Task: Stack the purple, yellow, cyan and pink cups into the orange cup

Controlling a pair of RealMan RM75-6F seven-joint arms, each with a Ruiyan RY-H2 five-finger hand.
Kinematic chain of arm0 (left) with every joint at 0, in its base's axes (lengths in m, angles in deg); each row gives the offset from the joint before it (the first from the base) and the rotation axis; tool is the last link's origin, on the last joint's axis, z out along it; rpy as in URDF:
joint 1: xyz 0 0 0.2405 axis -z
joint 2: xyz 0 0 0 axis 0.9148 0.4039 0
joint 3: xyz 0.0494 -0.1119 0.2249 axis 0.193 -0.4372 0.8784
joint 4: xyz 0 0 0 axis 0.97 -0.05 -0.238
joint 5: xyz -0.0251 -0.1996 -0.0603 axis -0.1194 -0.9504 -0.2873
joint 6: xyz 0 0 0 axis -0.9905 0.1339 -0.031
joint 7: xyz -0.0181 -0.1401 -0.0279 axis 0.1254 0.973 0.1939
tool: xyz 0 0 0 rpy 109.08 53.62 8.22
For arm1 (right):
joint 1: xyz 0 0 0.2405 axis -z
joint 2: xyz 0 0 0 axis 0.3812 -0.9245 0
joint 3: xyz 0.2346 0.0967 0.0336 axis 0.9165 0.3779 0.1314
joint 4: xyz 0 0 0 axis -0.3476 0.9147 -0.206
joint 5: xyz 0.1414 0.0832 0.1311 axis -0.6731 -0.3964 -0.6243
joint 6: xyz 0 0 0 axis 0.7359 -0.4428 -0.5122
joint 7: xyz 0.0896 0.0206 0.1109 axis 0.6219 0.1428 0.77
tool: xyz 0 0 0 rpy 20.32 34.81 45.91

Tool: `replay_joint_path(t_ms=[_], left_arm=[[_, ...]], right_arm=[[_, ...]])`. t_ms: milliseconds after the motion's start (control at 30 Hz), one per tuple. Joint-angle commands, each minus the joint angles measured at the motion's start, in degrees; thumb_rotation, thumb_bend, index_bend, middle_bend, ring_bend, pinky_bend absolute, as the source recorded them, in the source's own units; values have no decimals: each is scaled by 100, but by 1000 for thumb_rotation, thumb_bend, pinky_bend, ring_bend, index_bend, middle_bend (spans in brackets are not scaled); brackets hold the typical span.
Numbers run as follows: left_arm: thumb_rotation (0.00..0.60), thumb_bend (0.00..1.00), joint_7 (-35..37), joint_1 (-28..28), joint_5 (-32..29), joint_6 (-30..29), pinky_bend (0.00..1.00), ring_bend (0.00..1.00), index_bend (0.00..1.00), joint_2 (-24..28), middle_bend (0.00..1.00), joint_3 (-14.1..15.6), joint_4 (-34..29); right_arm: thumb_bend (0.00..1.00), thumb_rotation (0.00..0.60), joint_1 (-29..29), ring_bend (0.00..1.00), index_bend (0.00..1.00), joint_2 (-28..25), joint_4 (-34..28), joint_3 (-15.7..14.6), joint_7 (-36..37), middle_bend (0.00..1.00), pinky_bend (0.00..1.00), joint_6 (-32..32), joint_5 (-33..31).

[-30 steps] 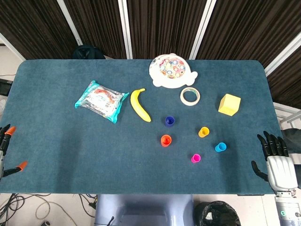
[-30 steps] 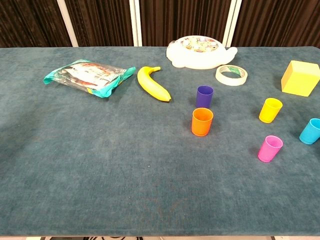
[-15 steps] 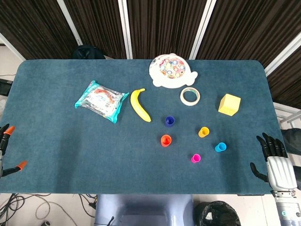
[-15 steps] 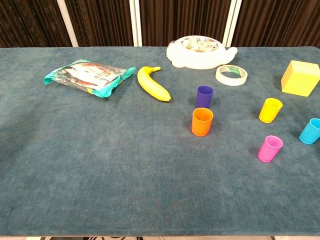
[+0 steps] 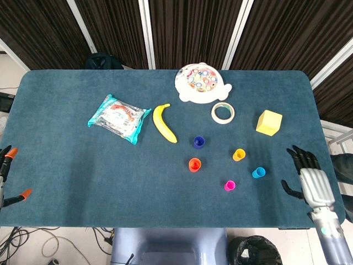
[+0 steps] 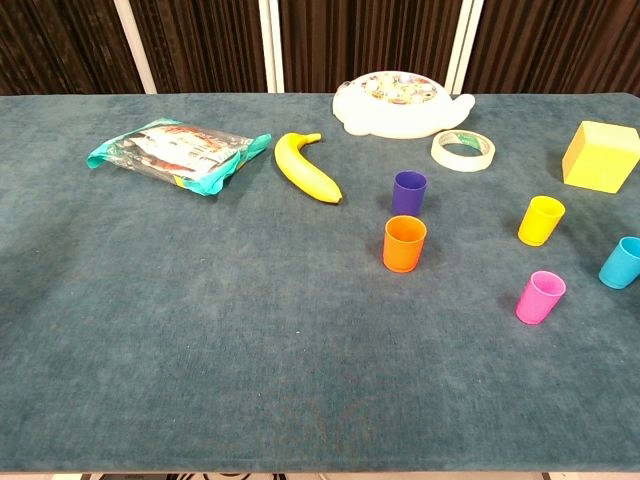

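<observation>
1. Right hand (image 5: 310, 179): fingers (image 5: 300, 157) spread, holding nothing, over the table's (image 5: 66, 176) right edge.
2. Cyan cup (image 5: 258, 173): nearest the fingertips; pink cup (image 5: 230, 185), yellow cup (image 5: 239, 155) beyond.
3. Orange cup (image 5: 194, 164), purple cup (image 5: 199, 142): farthest, mid-table.
4. Left hand (image 5: 5, 176): at the frame edge; fingers spread, holding nothing.
</observation>
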Motion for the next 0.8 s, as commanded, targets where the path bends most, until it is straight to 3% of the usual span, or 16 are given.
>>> replay_joint_path(t_ms=[33, 167, 300, 633, 800], left_arm=[[600, 0, -9, -3, 0, -4, 40, 0, 0, 0, 0, 0, -2], [600, 0, -13, 3, -31, 23, 41, 0, 0, -1, 0, -5, 3], [600, 0, -11, 10, -66, 44, 41, 0, 0, -3, 0, -18, 14], [600, 0, 16, 24, -114, 86, 41, 0, 0, -3, 0, -35, 33], [600, 0, 35, 36, -128, 126, 41, 0, 0, -5, 0, -30, 42]], right_arm=[[414, 600, -1047, 0, 80, -187, -219, 503, -551, 0, 0, 1368, -778], [410, 600, -1831, 0, 80, 0, -212, 816, -1066, 0, 0, 2249, -1695], [409, 600, -2445, 0, 101, 266, -68, 946, -1566, 0, 0, 2668, -2487], [408, 600, -3822, 0, 248, 1242, 486, 993, -2798, 0, 0, 2669, -4166], [408, 600, -4420, 0, 266, 1755, 817, 959, -3316, 0, 0, 2455, -5032]])
